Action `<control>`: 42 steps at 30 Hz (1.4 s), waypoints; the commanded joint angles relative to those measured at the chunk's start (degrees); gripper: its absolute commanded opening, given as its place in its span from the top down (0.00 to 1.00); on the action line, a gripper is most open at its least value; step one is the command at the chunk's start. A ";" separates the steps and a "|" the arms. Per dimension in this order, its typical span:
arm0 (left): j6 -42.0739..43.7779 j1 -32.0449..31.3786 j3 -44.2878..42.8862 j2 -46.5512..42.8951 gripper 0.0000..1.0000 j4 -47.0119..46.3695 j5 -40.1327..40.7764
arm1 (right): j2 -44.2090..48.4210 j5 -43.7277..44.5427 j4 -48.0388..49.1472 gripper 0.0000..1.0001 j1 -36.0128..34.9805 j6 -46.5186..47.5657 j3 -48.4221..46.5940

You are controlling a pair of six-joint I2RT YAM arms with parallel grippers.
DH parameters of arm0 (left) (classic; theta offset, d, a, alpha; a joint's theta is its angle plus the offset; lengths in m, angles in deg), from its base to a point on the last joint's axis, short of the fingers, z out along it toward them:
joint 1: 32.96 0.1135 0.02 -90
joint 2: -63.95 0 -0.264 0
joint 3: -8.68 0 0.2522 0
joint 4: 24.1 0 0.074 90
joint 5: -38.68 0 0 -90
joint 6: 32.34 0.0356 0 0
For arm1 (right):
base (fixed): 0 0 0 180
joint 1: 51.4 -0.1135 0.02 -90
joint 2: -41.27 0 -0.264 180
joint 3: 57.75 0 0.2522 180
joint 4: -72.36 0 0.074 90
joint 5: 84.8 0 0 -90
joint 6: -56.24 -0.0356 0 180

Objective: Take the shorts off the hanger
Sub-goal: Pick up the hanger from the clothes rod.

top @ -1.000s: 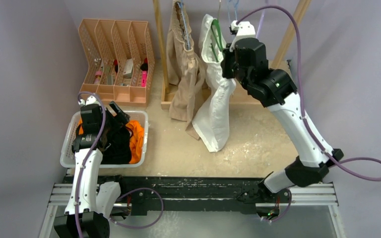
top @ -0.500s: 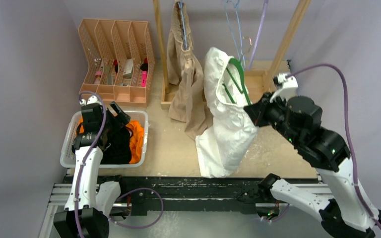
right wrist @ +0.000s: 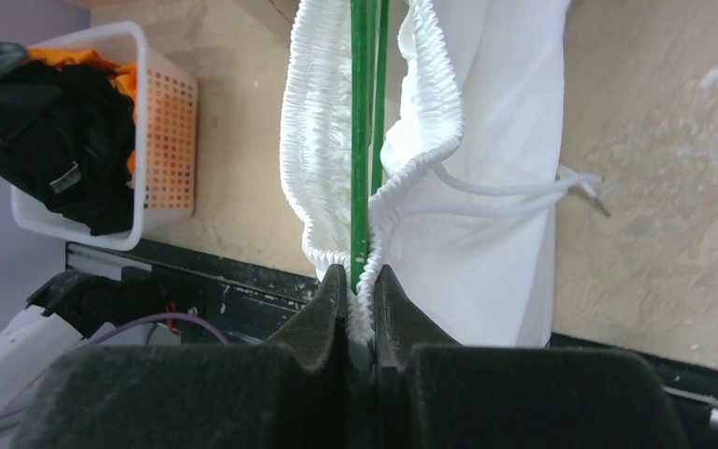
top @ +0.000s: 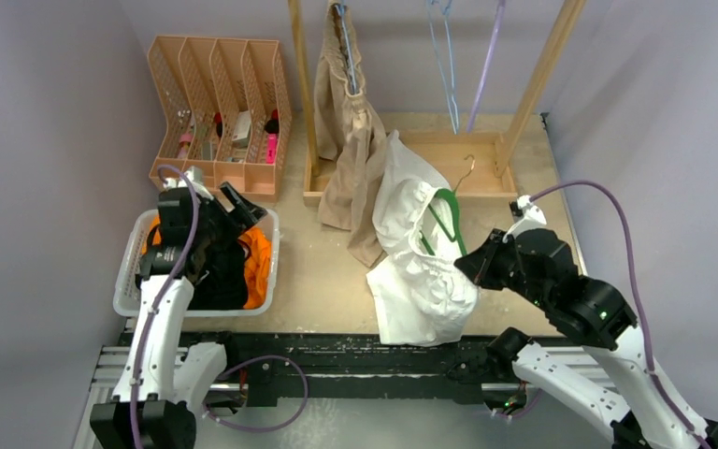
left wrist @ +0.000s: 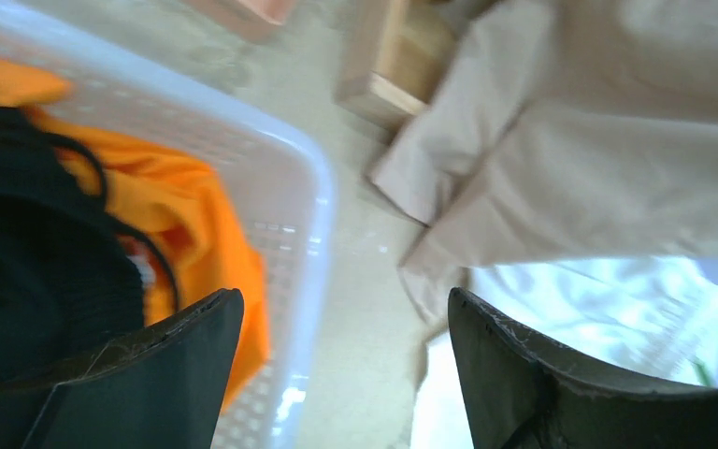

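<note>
My right gripper (top: 470, 267) is shut on the white shorts' (top: 416, 281) gathered waistband, with the green hanger (top: 449, 220) still inside it. It holds them low over the table front. In the right wrist view the pads (right wrist: 332, 290) pinch waistband and hanger wire (right wrist: 365, 112) together, and the white shorts (right wrist: 514, 140) hang beyond. The beige shorts (top: 346, 131) hang on a hanger on the rack. The orange shorts (top: 257, 262) and black shorts (top: 215, 276) lie in the white basket (top: 129, 281). My left gripper (top: 241, 208) is open and empty over the basket's right rim (left wrist: 308, 215).
A peach file organizer (top: 215, 103) stands at the back left. The wooden rack (top: 486, 178) stands at the back, with two empty wire hangers (top: 449, 65) on it. A black rail (top: 365, 360) runs along the near edge.
My right arm has pulled the white shorts and green hanger off the rack, down and toward the front. My left gripper has shifted slightly to the right over the basket.
</note>
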 commanded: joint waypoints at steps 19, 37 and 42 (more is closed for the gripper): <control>-20.66 -63.21 -20.20 21.79 0.19 -25.69 26.66 | -0.45 -3.47 17.05 1.00 -0.21 -3.25 15.07; -36.29 -63.30 -29.09 42.97 0.28 -35.67 22.54 | 3.44 -3.90 16.32 1.00 -0.11 -1.30 15.62; -34.88 -63.08 -32.58 47.87 0.39 -36.92 19.01 | 3.28 -4.99 16.06 1.00 -0.19 -0.77 14.98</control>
